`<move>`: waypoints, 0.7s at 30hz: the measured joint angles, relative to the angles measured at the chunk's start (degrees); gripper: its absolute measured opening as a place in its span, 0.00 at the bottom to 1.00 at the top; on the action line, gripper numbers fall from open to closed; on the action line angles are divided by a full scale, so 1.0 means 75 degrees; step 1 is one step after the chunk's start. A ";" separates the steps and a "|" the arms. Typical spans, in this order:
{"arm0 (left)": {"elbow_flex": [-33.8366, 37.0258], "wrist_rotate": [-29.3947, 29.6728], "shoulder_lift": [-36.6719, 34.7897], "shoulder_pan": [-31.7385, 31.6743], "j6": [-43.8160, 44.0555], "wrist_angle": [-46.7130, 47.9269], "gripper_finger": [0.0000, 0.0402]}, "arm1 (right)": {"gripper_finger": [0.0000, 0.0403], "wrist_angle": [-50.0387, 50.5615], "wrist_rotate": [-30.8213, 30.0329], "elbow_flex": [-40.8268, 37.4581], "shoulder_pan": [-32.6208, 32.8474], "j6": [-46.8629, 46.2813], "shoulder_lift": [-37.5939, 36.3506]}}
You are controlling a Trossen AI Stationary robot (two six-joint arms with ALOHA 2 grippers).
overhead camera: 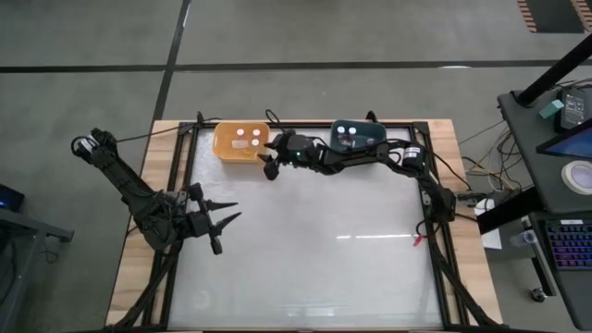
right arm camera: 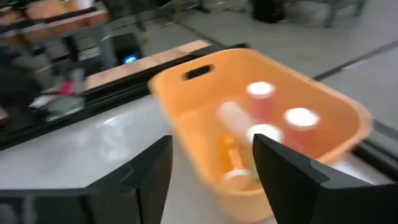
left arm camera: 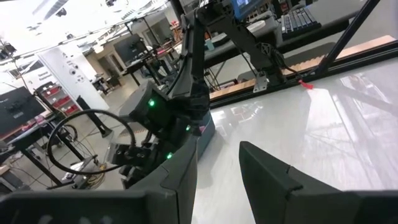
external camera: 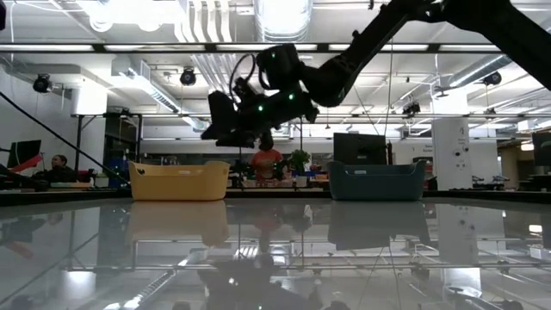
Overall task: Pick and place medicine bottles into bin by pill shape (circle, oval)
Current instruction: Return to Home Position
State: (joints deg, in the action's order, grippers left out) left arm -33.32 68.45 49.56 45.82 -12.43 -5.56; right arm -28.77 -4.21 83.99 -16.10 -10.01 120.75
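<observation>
Medicine bottles with white caps [overhead camera: 248,137] stand in the orange bin [overhead camera: 225,148] at the table's far edge. In the right wrist view, upright capped bottles [right arm camera: 300,117] show in the orange bin [right arm camera: 199,71], and two bottles lie on their sides. More white-capped bottles [overhead camera: 347,133] stand in the dark teal bin [overhead camera: 370,131]. My right gripper [overhead camera: 269,159] is open and empty, above the table just beside the orange bin's right side [right arm camera: 211,177]. My left gripper [overhead camera: 229,212] is mostly closed and empty at the table's left [left arm camera: 217,171].
The two bins stand side by side along the far edge, as the low view shows for the orange bin [external camera: 179,181] and the teal bin [external camera: 376,181]. My right arm [overhead camera: 370,155] reaches across in front of the teal bin. The white tabletop [overhead camera: 314,250] spreads between the grippers and the near edge.
</observation>
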 joint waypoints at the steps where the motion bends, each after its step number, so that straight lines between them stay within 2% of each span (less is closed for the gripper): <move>1: 0.0003 0.0003 0.0000 0.0000 0.0000 0.0000 0.26 | 0.52 0.0126 0.0134 0.0000 0.0080 0.0035 -0.0066; 5: -0.0042 0.0002 0.0004 0.0000 -0.0055 0.0000 0.26 | 0.49 0.0940 0.0110 -0.0079 0.0658 0.0608 -0.0594; 9: -0.0067 0.0000 0.0003 0.0000 -0.0055 -0.0032 0.26 | 0.45 0.1678 -0.0467 -0.0393 0.1500 0.1371 -0.1348; 15: -0.0035 -0.0077 0.0028 -0.0009 0.0004 -0.0262 0.26 | 0.40 0.1785 -0.0845 -0.1685 0.2791 0.1943 -0.2868; 21: 0.0061 -0.1367 0.0098 -0.0009 0.0067 -0.1123 0.26 | 0.35 0.1444 -0.0875 -0.3440 0.3734 0.1946 -0.4491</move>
State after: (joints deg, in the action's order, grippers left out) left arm -32.86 58.19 50.30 45.76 -11.92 -13.99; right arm -17.95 -10.77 58.18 11.91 4.59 87.07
